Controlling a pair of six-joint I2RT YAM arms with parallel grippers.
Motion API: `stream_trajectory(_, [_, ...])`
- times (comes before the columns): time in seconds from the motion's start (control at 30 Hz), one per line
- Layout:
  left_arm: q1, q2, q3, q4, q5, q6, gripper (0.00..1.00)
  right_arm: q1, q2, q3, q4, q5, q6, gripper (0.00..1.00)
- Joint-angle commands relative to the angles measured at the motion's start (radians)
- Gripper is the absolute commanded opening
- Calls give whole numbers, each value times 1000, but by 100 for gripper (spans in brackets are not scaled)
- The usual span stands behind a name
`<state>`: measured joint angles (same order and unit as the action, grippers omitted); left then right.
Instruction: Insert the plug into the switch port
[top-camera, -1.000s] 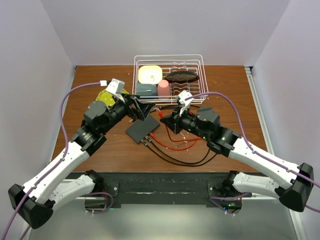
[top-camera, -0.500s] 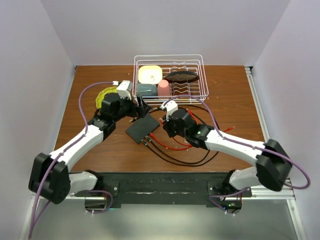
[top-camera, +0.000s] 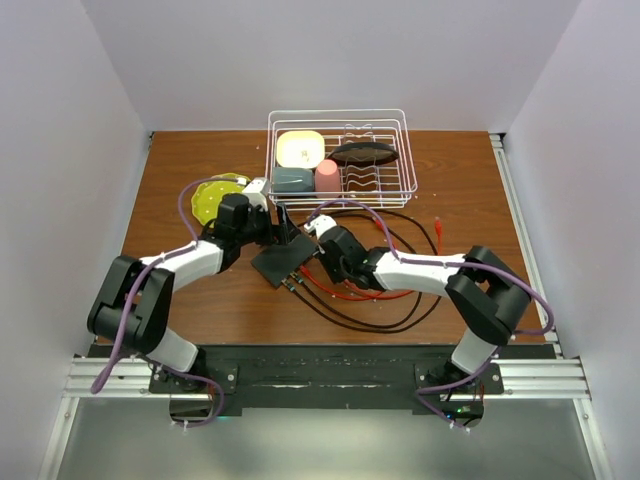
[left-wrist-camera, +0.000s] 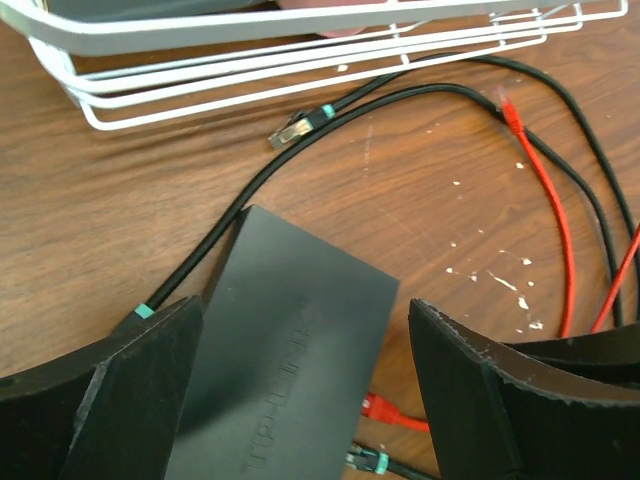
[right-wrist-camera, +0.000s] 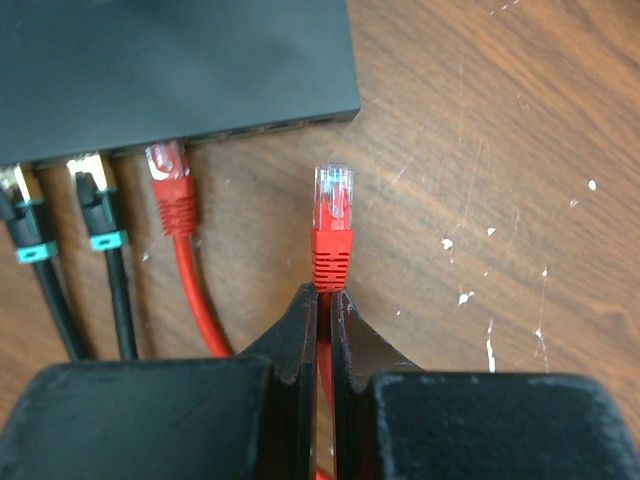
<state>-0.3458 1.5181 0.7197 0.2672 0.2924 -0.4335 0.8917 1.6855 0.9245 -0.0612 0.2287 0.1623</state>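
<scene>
The switch is a flat matte-black box lying on the wooden table. In the left wrist view my left gripper is open, with one finger on each side of the switch; a gap shows at the right finger. My right gripper is shut on a red cable just behind its clear-tipped plug. That plug points at the socket edge of the switch and stops a little short of it, to the right of the occupied sockets. Two black cables and one red cable sit in the sockets.
A white wire rack at the back holds a yellow dish, a grey box, a pink cup and a dark oval dish. A yellow-green plate lies at the left. Loose black and red cables loop over the table; a loose black plug lies near the rack.
Both arms have stretched in and come down to the switch. The left gripper now straddles it, its jaws slightly narrower. The right gripper has carried the red plug down, close to the socket edge.
</scene>
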Motion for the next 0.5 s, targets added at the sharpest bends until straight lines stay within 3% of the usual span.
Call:
stream_trajectory(0.0, [22,31,-29,130,28,7,87,4,14,56,15,50,-18,0])
stream_trajectory(0.47, [37,134,-32,171,79,12,83,15,69,86,18,12,-41,0])
